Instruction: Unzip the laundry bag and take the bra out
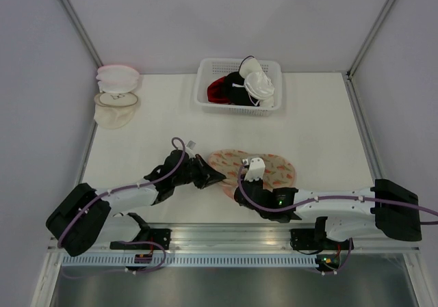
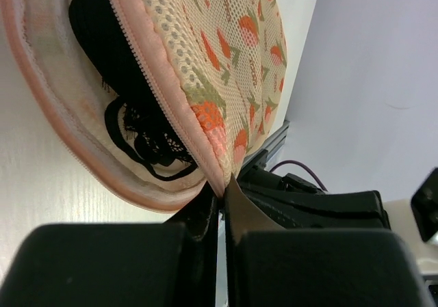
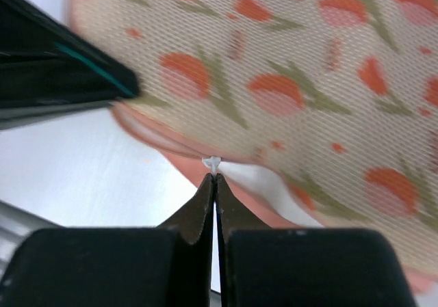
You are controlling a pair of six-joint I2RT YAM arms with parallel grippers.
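Where the table meets the left wall, two domed pouches touching each other: pink pouch behind, white pouch in front.

Further right, near the front edge, left gripper, reaching in from the lower left to the left end of the laundry bag. Bag lying at mid-table near the front edge, between the two grippers: beige mesh, orange-and-green floral print, pink trim.

From the left wrist view, fingers drawn narrow, pinching the pink trim of the upper flap and holding it clear of the lower half. Zipper teeth parted along this side, mouth gaping. Inside, against the pale lining, black lace bra, straps looped, wholly within the bag.

Behind the bag and well apart from it, by the back wall, white lattice basket holding a red garment, a black garment and a white garment.

Just right of the left gripper, at the bag's near edge, right gripper, its arm stretching in from the lower right. From the right wrist view, fingers pressed together with no gap, tips nipping a small white tab at the pink seam. Floral mesh filling the rest of that view, bare table below left.
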